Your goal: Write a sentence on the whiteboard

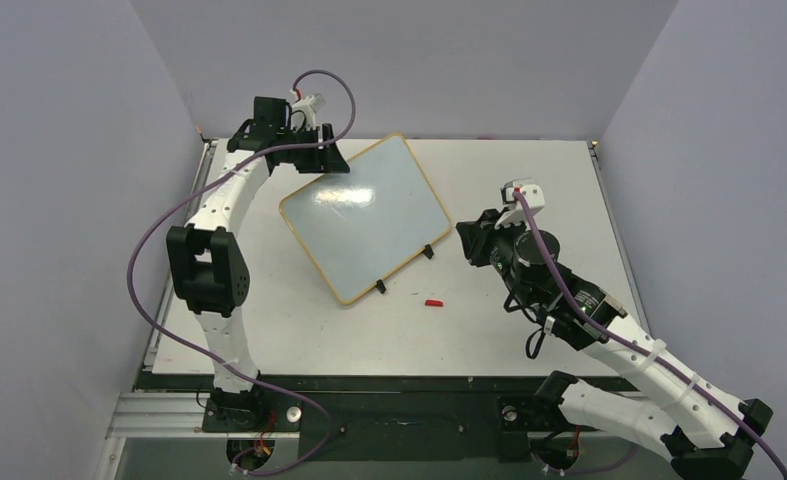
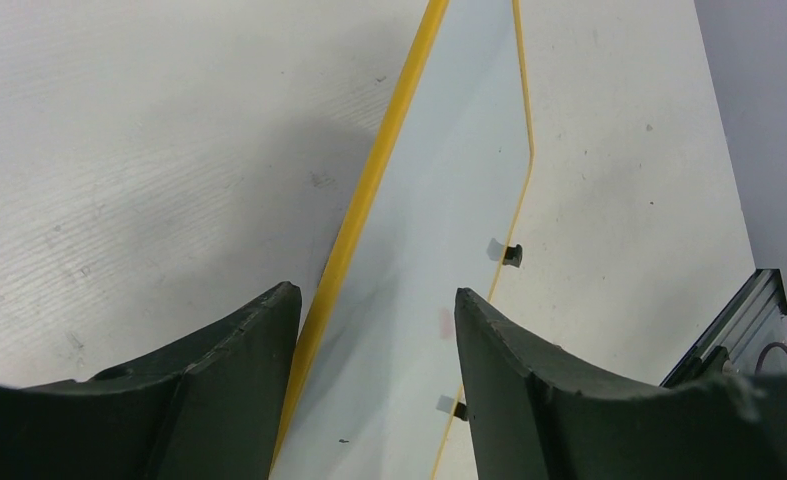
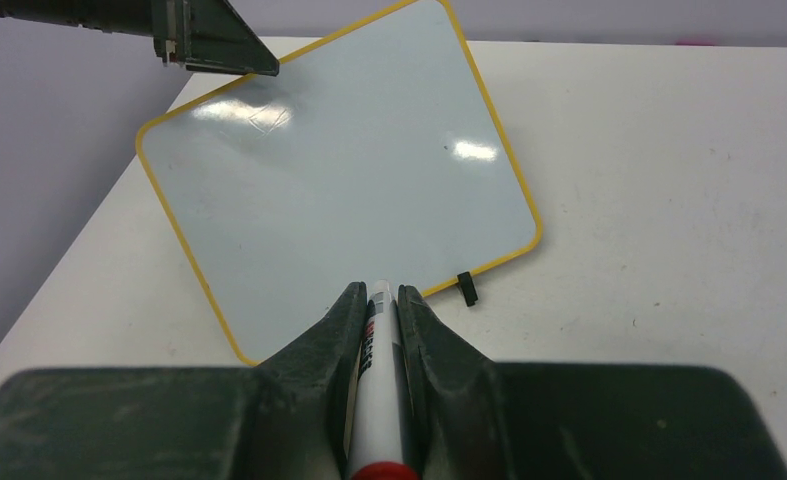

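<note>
- The whiteboard (image 1: 364, 215) was tilted up near the middle of the table (image 1: 529, 180), turned cornerwise like a diamond.
- Its surface was blank. I saw glare and faint smudges but no red writing, so I judged the sentence not yet started.
- My right claw (image 3: 382, 290) was closed narrow on a white marker (image 3: 379, 400), held lengthwise between the fingers.
- The marker's tip pointed at the whiteboard's near right edge, beside a black clip (image 3: 465, 289). It hung short of the white surface, not on it.
- A small red cap (image 1: 433, 302) lay on the table just off the whiteboard's near edge, so I took the marker to be uncapped.
- My left claw (image 2: 377, 300) was partly open at the whiteboard's far left edge, with the yellow frame between its fingers. It was not clamped.
- Left to do: steady the whiteboard, lower the tip, and write every word.
</note>
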Robot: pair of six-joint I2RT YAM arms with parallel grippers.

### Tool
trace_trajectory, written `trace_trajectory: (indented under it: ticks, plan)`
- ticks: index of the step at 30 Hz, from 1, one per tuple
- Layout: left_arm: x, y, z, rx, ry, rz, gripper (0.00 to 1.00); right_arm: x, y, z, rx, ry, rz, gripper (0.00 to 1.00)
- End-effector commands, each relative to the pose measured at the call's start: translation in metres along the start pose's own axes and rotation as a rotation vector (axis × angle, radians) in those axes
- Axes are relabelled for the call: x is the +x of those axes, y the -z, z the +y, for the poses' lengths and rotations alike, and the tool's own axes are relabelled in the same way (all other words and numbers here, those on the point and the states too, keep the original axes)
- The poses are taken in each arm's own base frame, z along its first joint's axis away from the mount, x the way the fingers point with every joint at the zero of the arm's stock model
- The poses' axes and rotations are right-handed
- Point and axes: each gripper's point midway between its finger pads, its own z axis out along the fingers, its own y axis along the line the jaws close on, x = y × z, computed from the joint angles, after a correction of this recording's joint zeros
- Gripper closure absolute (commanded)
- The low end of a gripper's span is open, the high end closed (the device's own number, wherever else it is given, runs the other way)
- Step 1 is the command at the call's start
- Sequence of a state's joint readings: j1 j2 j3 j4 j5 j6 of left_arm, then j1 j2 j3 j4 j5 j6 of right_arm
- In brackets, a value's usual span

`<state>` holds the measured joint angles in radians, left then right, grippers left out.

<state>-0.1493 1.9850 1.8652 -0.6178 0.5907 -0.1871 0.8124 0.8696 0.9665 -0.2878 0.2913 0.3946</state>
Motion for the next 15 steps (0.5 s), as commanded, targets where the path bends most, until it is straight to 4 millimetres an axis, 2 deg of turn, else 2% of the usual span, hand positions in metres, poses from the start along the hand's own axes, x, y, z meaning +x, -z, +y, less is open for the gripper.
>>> trace_trajectory:
  ticks: [1,15]
  plan:
    - [-0.008,0.006,-0.017,0.066,-0.053,0.009,0.44,-0.005,0.003,-0.003,0.011,-0.001,-0.024,1.00]
    - [0.004,-0.007,0.001,0.126,-0.070,0.089,0.45,-0.004,-0.005,0.004,-0.001,0.010,-0.002,1.00]
